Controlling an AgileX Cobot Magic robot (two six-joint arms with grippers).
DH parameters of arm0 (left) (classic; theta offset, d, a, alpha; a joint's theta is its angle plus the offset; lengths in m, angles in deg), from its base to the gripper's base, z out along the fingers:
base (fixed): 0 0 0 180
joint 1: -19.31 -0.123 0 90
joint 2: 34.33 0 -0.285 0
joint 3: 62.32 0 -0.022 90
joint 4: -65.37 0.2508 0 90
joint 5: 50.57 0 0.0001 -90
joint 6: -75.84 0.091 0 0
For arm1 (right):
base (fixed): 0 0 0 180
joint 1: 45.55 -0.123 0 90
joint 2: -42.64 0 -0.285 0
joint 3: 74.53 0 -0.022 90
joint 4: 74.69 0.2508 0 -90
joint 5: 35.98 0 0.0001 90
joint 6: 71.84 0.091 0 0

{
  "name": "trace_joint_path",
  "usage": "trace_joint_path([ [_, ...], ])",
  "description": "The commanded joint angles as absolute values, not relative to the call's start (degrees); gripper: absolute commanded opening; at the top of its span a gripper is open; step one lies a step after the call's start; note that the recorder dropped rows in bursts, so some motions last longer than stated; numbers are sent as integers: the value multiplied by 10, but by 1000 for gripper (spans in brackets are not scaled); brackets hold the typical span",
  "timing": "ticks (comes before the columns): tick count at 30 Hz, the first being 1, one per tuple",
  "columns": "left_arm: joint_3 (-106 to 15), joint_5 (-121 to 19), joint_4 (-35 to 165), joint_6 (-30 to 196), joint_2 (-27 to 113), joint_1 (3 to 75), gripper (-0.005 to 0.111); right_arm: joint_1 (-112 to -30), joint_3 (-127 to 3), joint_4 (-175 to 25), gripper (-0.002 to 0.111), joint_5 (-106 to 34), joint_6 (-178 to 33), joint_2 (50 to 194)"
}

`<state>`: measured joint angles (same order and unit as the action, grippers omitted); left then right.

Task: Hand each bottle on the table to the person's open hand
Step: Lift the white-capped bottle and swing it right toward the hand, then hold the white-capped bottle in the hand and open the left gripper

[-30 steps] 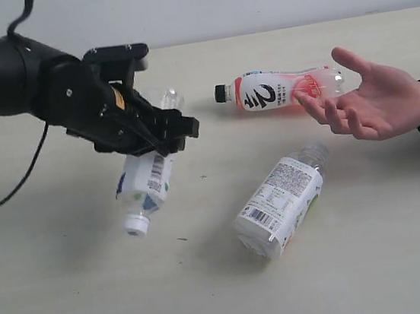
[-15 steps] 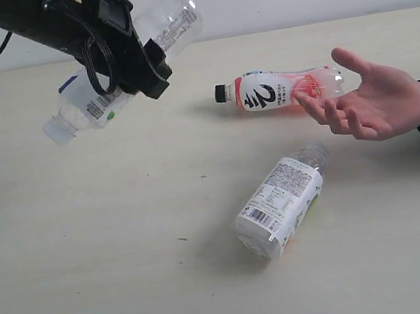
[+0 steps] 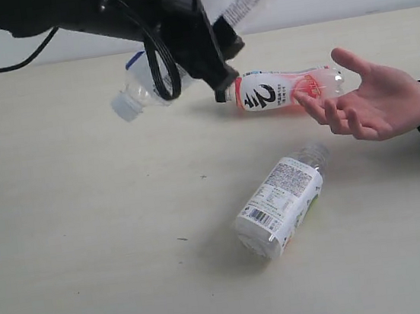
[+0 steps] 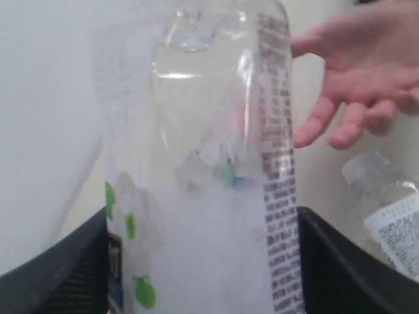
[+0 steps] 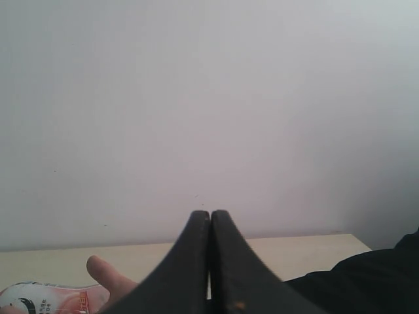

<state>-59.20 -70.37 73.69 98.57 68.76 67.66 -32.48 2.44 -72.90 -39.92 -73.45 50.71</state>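
Left pincer [image 3: 194, 40] gripping clear bottle [image 3: 144, 88] aloft over table [image 3: 87, 218], open hand [image 3: 375, 98] nearby, right pincer [image 5: 210, 261] closed, empty.

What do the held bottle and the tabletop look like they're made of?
Held bottle: likely thin clear plastic, glossy; see-through wall with bright highlights, printed label. Table: pale beige, matte, perhaps wood or wood-look laminate; faint grain, no glare.

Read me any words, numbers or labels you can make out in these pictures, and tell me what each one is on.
"2": large black numeral on the pink bottle.
Barcode and fine print on the white-labelled bottle lying on its side: too small to read.
Column of dark print on the lifted clear bottle: too blurred to read.
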Motion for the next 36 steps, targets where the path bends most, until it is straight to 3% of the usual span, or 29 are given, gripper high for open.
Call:
trace_joint_path([
  [1, -597, -697, 791, 1206, 682, 733, 1, -322, 27, -731, 0, -403, -736, 504],
  [9, -597, -592, 853, 1435, 736, 765, 1, -322, 27, -731, 0, -403, -736, 504],
  [20, -662, -558, 1043, 1444, 839, 792, 0, -322, 27, -731, 0, -403, -736, 504],
  [36, -738, -570, 1070, 1462, 935, 800, 0, -322, 27, -731, 0, -403, -736, 504],
])
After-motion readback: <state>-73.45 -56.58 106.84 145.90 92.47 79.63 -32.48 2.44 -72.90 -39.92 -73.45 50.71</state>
